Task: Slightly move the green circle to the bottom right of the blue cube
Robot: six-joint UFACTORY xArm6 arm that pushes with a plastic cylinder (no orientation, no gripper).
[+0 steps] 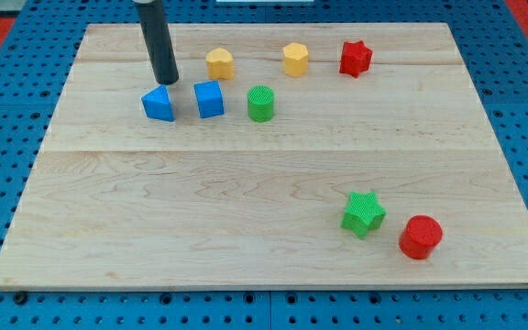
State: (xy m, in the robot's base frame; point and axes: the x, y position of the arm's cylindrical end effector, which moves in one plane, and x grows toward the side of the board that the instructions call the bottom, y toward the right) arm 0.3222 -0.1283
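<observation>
The green circle (260,104) is a short green cylinder standing on the wooden board (200,202), just to the right of the blue cube (209,99) with a small gap between them. A blue triangular block (159,104) sits left of the cube. My tip (167,82) is at the upper left of the board, just above the blue triangular block and to the upper left of the blue cube. It is apart from the green circle.
Two yellow blocks (219,63) (295,59) and a red star (356,58) line the top of the board. A green star (363,214) and a red cylinder (421,237) sit at the bottom right. Blue pegboard surrounds the board.
</observation>
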